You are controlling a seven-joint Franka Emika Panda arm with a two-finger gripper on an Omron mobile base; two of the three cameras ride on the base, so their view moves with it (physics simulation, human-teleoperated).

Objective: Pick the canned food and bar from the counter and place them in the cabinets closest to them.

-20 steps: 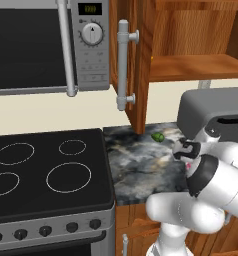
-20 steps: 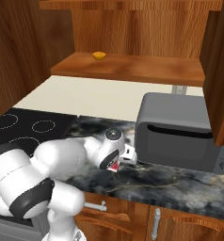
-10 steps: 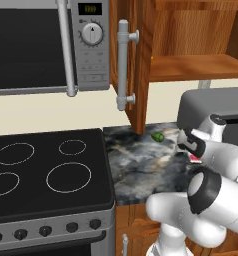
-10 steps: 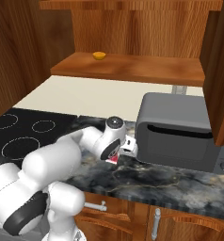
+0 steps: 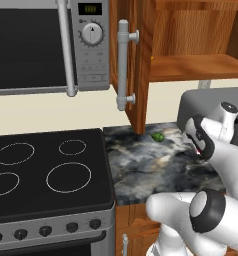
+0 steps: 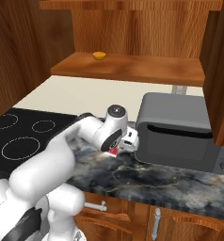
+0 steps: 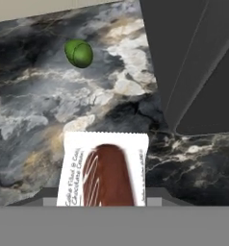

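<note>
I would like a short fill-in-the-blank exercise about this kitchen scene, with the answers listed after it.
1. The hand is shut on the white-and-brown chocolate ____.
2. The small round fruit lying on the dark marbled stone counter is ____ in colour.
3. The grey toaster stands under the open wooden ____.

Missing words: bar; green; cabinet

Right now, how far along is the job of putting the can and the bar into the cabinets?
Done: nothing is stowed that I can see; the open cabinet shelf holds just a small yellow item. In hand: the hand is shut on the bar, above the counter beside the toaster, near a green fruit. Left: shelve the bar, then find and store the can, which I cannot see.
</note>
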